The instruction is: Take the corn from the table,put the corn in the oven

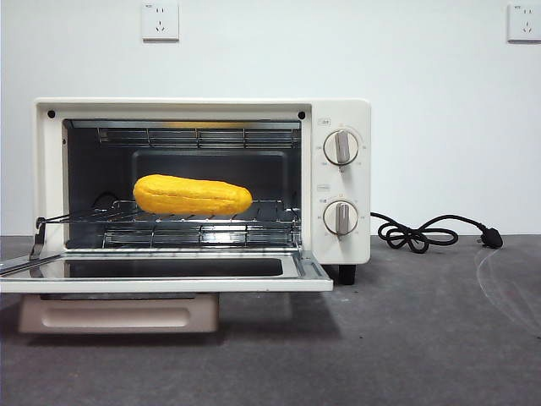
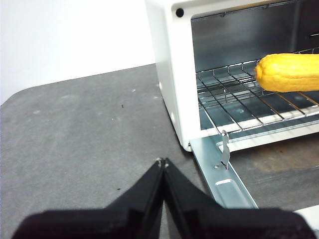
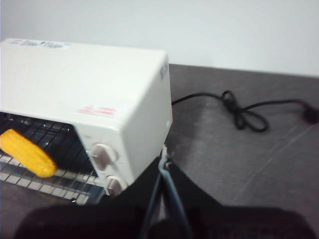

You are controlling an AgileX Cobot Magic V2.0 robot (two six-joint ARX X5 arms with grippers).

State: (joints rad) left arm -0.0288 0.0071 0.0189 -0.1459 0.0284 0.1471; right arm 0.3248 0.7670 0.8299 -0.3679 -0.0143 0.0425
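One corn (image 1: 192,194), one oven (image 1: 338,118), two knobs (image 1: 341,147).

The corn (image 2: 291,72) is cut off by the edge in the left wrist view. The oven (image 1: 342,114) knob markings are too small to be read. The plug (image 3: 312,116) is blurred and cut off in the right wrist view.

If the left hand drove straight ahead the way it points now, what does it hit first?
Probably the oven's outer side wall. The left hand, jaws shut, sits above bare table beside the open door's hinge edge. Depth is unclear, so it might graze that corner instead. The corn lies off that line.
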